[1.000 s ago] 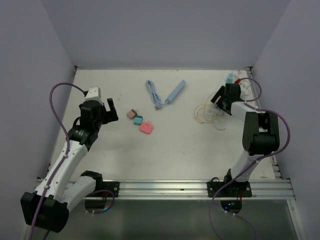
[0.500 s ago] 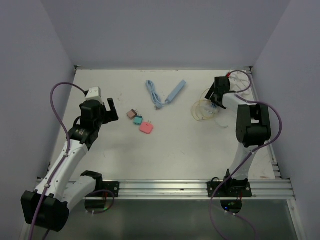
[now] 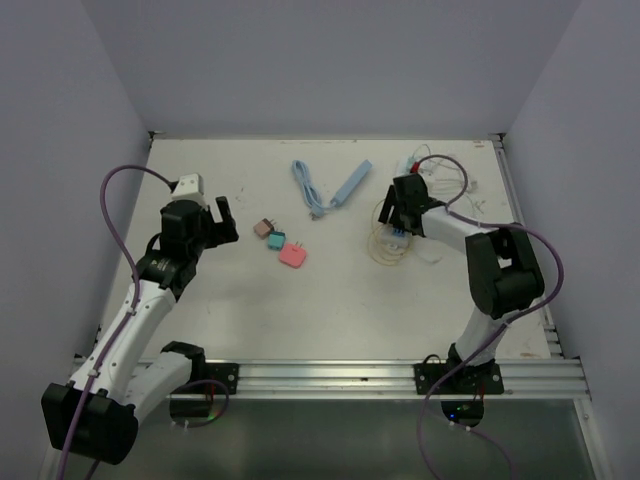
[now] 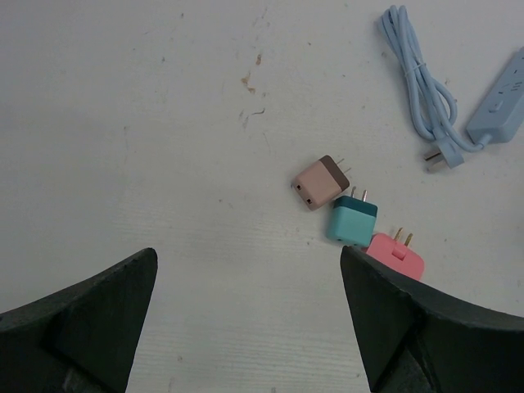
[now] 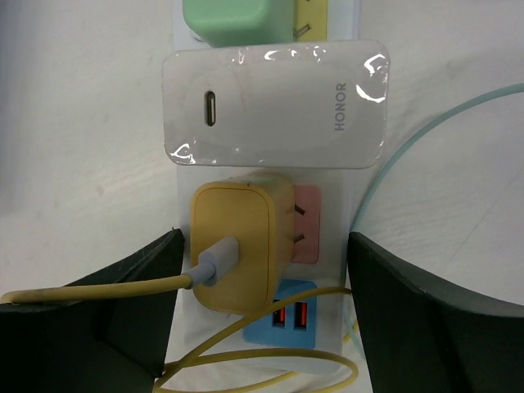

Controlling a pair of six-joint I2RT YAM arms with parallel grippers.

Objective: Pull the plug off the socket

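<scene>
White table [image 3: 250, 310] fills the overhead view, its near edge hidden behind the rail that carries both arm bases. The left arm [image 3: 140, 300] leans up from the near left corner, elbow bent. The left gripper [image 3: 222, 220] hangs over bare table at the left with its fingers spread wide and nothing between them. The right arm [image 3: 495, 270] folds back on itself and reaches toward the far right.

From overhead, the right arm's wrist covers most of the power strip [image 5: 332, 266], which lies at the far right of the table. The wrist camera shows only an end stretch of it, cut off at the top. The right gripper [image 5: 262, 241] straddles that stretch with its fingers closed on the strip's two sides, the left one right beside the yellow plug [image 5: 241, 246].

This plug sits at the pink outlet with two of the outlet's slots showing. How deep the plug's prongs go is hard to make out. Beyond it a white charger [image 5: 274, 106] is plugged in, then a green plug [image 5: 225, 20] cropped by the frame. A yellow cable [image 5: 90, 286] runs out of the yellow plug toward the left.

Near the far middle lies a light-blue cable [image 3: 308, 188]. Three loose plugs sit just right of the left gripper: brown [image 4: 321, 182], teal [image 4: 353, 221] and pink [image 4: 397, 255], the last partly hidden behind a finger.
</scene>
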